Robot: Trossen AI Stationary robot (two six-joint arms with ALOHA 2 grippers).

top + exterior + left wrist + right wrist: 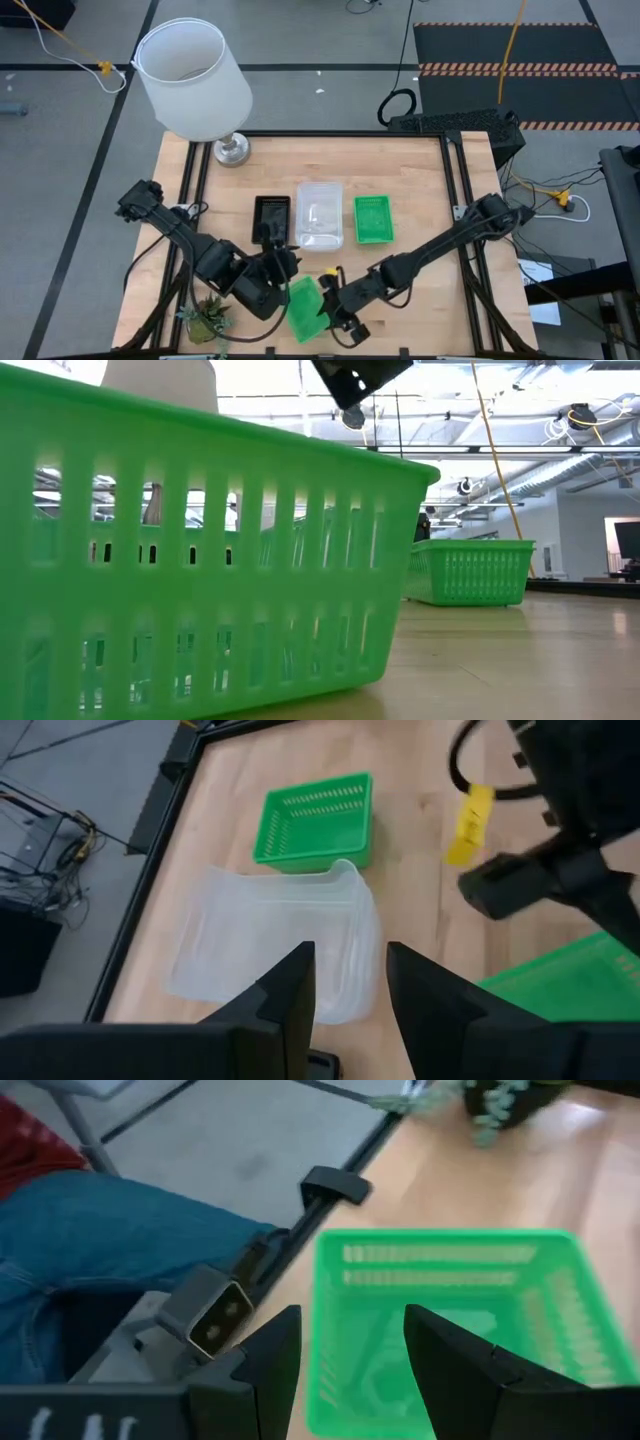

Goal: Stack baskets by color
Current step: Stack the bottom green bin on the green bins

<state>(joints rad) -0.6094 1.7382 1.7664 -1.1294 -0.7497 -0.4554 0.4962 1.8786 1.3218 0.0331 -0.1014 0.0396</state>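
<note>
Three baskets stand in a row at mid-table: a black one (pixel 272 215), a clear one (pixel 320 215) and a green one (pixel 373 220). A second green basket (pixel 303 308) sits on its base near the front edge and fills the low view (pixel 200 560). My left gripper (pixel 283 258) hovers open at the near ends of the black and clear baskets, with the clear one (pixel 270 940) seen past its fingers. My right gripper (pixel 328 300) is open above the right side of the near green basket (pixel 450 1330). Neither gripper has anything between its fingers.
A lamp with a big white shade (pixel 190 75) stands at the far left corner. A small green plant (pixel 210 318) sits at the near left corner. Black frame rails (pixel 455 180) border the table. A person's legs in jeans (pixel 100 1250) show beyond the near edge.
</note>
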